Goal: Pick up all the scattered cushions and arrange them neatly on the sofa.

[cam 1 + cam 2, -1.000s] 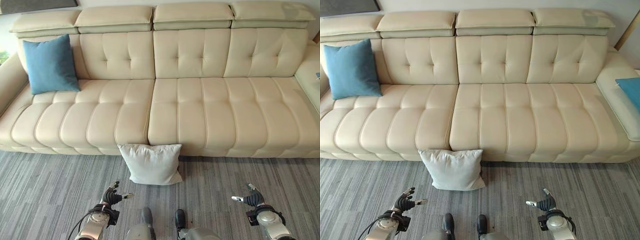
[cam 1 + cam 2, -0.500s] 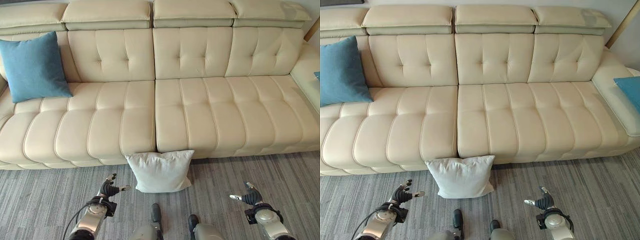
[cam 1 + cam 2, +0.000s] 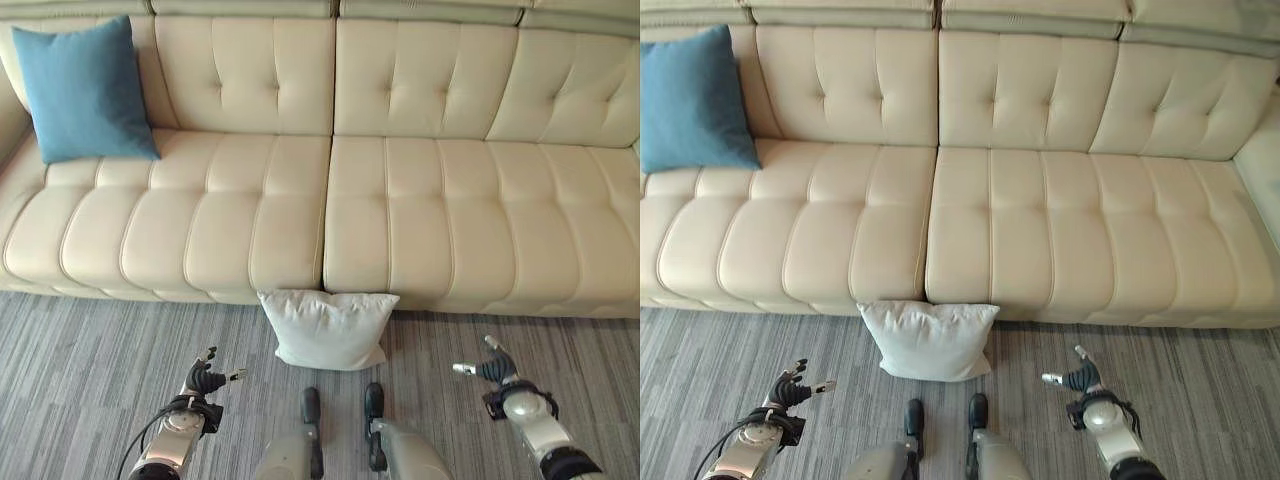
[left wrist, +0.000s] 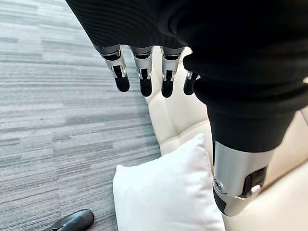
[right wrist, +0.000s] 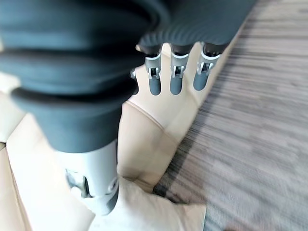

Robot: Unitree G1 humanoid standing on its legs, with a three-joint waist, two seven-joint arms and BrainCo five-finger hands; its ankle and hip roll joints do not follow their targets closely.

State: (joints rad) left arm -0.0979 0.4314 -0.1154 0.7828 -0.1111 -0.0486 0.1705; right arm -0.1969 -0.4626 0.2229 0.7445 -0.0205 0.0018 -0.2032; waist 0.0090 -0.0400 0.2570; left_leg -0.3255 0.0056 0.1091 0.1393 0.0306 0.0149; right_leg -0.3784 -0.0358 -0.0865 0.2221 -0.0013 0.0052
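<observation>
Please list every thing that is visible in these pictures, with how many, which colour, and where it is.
white cushion: one, white, on the floor, leaning against the sofa's front at its middle seam.
blue cushion: one, blue, upright against the backrest at the sofa's left end.
sofa: one, cream, across the far side.
floor: grey striped carpet, in front of the sofa.
left hand: one, open, low over the floor, left of the white cushion.
right hand: one, open, low over the floor, to its right.

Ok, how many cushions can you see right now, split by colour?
Blue cushion, leaning against the backrest on the sofa: 1
White cushion, on the floor against the sofa front: 1
Total: 2
</observation>
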